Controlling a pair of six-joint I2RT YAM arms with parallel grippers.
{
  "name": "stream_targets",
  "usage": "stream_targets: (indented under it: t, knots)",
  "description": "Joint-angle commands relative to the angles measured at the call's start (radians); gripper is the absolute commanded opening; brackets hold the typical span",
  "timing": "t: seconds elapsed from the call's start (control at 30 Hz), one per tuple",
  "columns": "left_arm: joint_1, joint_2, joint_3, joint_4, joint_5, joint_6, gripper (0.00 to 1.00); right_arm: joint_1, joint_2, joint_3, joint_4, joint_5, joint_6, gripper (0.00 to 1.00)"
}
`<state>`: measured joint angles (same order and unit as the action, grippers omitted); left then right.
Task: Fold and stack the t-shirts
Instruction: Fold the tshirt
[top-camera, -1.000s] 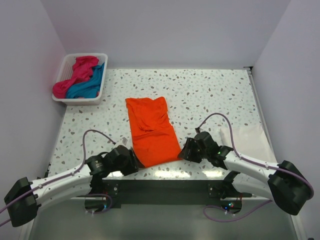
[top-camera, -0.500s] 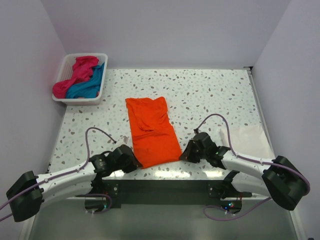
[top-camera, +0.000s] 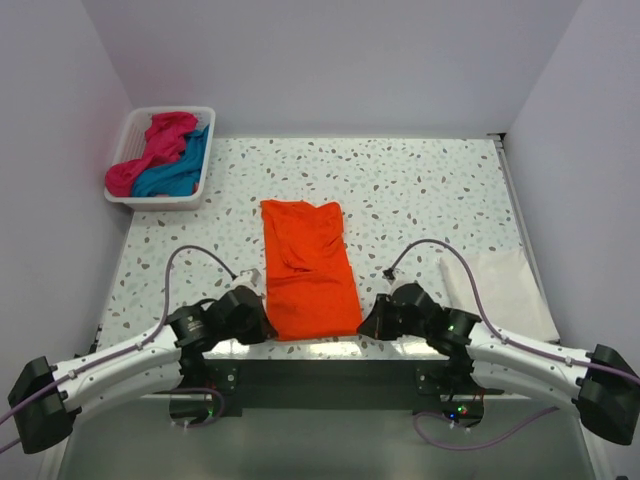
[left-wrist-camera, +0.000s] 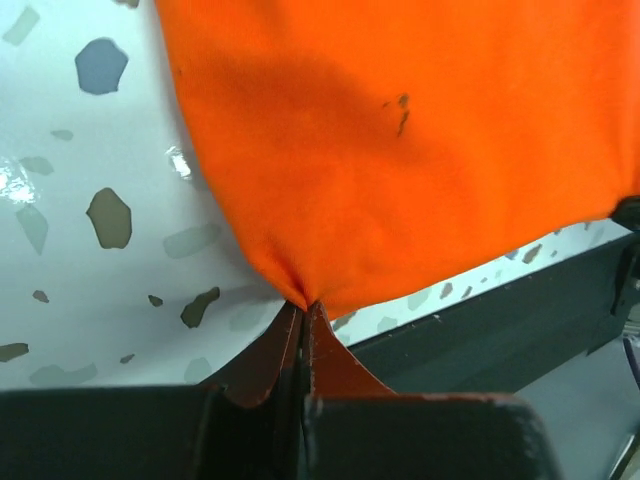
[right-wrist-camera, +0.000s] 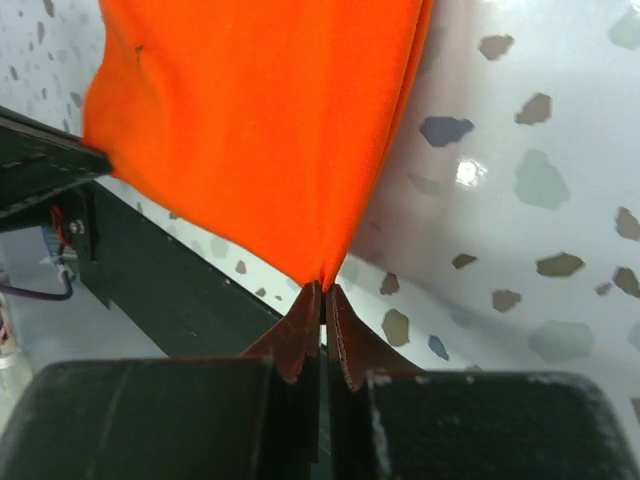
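Note:
The orange t-shirt (top-camera: 308, 268) lies as a long folded strip in the middle of the table, its near hem at the front edge. My left gripper (top-camera: 264, 322) is shut on the shirt's near left corner (left-wrist-camera: 300, 295), the cloth pinched between the fingertips. At the near right corner (right-wrist-camera: 326, 272) my right gripper (top-camera: 365, 322) is shut on the cloth in the same way. A magenta-pink t-shirt (top-camera: 150, 150) and a teal-blue t-shirt (top-camera: 180, 170) lie bunched in the basket.
The white slatted basket (top-camera: 205, 180) stands at the far left corner. A white sheet (top-camera: 500, 285) lies along the table's right side. The dark front rail (top-camera: 330, 365) runs just below the shirt's hem. Walls close off the left, back and right.
Both grippers have closed onto the near corners of the orange t-shirt. The shirt has straightened and shifted slightly right, and my right gripper has moved a little toward the front edge.

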<state>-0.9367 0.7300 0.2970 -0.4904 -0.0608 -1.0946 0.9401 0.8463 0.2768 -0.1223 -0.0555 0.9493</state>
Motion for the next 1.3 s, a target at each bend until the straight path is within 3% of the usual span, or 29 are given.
stream_targets:
  t: [0.0,0.13,0.53,0.87,1.03,1.27]
  knots:
    - [-0.004,-0.038,0.097,-0.106,0.0,0.065,0.0,0.017,-0.067,-0.01,-0.111,0.083,-0.015,0.0]
    - [-0.004,-0.024,0.192,-0.145,-0.046,0.071,0.0,0.016,-0.075,0.106,-0.186,0.126,-0.093,0.0]
    - [0.004,0.068,0.441,-0.182,-0.247,0.097,0.0,0.003,0.152,0.524,-0.336,0.279,-0.303,0.0]
    - [0.266,0.213,0.553,-0.007,-0.152,0.301,0.0,-0.221,0.361,0.742,-0.254,0.149,-0.399,0.0]
    - [0.332,0.339,0.636,0.085,-0.128,0.329,0.0,-0.259,0.509,0.921,-0.255,0.114,-0.445,0.0]
    - [0.505,0.506,0.686,0.233,-0.047,0.326,0.0,-0.354,0.767,1.13,-0.224,0.025,-0.468,0.0]
